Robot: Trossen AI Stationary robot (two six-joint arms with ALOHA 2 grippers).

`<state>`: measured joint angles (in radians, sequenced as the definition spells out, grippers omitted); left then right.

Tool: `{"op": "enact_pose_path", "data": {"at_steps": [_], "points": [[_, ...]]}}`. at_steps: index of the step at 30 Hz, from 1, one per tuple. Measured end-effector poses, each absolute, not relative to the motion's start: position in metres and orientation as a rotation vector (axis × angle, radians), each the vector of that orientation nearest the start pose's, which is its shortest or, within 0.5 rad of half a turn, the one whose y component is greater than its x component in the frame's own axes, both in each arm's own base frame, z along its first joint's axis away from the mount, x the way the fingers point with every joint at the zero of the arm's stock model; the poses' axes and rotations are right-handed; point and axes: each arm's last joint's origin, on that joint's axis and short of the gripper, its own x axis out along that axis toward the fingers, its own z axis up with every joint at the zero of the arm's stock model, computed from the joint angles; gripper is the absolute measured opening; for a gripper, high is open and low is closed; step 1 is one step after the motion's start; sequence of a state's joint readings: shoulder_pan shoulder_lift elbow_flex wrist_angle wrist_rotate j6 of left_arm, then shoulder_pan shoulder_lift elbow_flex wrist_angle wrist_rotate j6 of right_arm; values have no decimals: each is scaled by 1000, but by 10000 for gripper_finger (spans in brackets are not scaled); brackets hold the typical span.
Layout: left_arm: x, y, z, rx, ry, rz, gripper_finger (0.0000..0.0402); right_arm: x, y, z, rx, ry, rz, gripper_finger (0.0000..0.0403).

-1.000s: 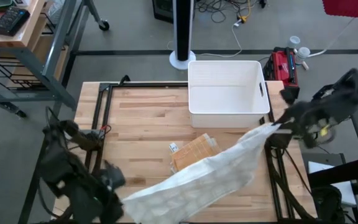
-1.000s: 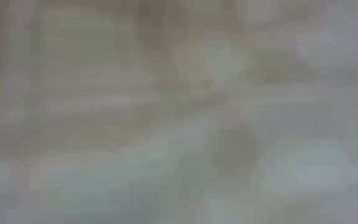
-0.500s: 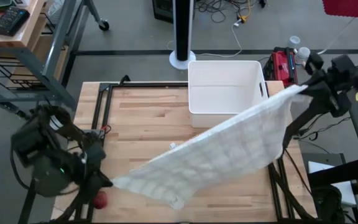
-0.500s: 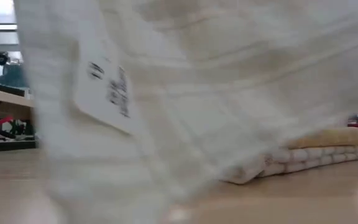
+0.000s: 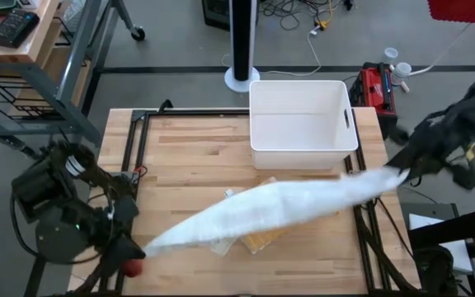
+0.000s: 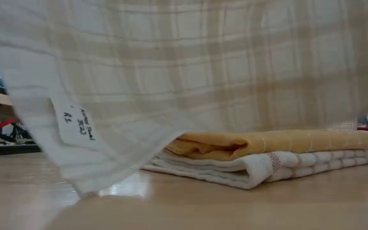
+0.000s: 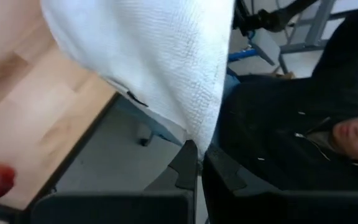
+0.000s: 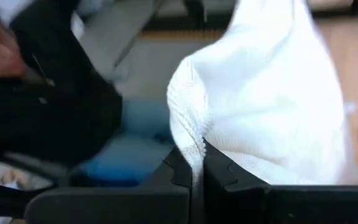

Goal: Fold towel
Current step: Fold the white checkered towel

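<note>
Low view: white checked towel [image 6: 190, 70] hangs close in front as a curtain over most of the frame, printed label [image 6: 76, 124] near its lower corner, bottom edge off the counter [image 6: 248, 207]. Behind it, a stack of folded towels [image 6: 267, 156] lies on the counter, yellow one on top, white-checked one beneath. High view: towel [image 5: 279, 206] is stretched in a long sagging band across the counter [image 5: 188, 157], from the front-left corner to the right edge, held clear above the folded stack [image 5: 258, 239], which peeks out under its middle. Left tool [image 5: 134, 247] sits at the front-left counter corner, clamped on that end of the towel; left wrist view shows the left tool [image 7: 199, 163] with its fingers pinched together and cloth [image 7: 154, 56] coming out between them. Right tool [image 5: 402, 172] is off the counter's right edge, closed on the other end; right wrist view shows the right tool [image 8: 197, 163] with the same pinch and cloth [image 8: 272, 106] bunched above it. Small red object [image 5: 132, 266] lies at the front-left edge just beside the left tool. White bin [image 5: 303, 124] stands at the far side of the counter, right of centre, nothing visible inside; towel band passes in front of it, not touching. A person in dark clothing [image 7: 291, 112] shows beyond the counter in both wrist views. Floor behind the counter: a white stand base [image 5: 242, 78], cables, a red case [image 5: 376, 87].
</note>
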<state>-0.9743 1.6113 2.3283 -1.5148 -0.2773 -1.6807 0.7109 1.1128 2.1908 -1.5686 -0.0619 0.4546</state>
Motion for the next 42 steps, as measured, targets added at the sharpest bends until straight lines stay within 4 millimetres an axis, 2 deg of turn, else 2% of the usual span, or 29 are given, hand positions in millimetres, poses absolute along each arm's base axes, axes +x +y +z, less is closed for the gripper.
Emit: {"op": "enact_pose_path", "data": {"at_steps": [7,11,14,17,21,31,33,37,40,42], "points": [[165,-240,489,-1089,1023,-14,0,70,67,495,313,965,616,0],[167,-261,471,-1135,1213,57,0,72,75,473,368,1100,565,0],[166,-269,461,-1139,1295,133,0,69,76,465,367,1137,558,0],[162,-266,449,-1066,1347,268,0,69,74,464,340,1106,529,0],[164,-269,440,-1039,1354,294,0,66,66,472,299,999,470,0],[163,-264,442,-1038,1276,305,0,38,28,509,204,646,372,0],[165,-261,443,-1014,1182,306,0,32,18,516,168,564,313,0],[173,-247,458,-888,721,321,0,21,-1,524,97,420,148,0],[174,-237,477,-817,435,336,0,10,-8,529,135,401,217,0],[173,-234,488,-809,383,288,0,4,-9,531,210,437,367,0]]}}
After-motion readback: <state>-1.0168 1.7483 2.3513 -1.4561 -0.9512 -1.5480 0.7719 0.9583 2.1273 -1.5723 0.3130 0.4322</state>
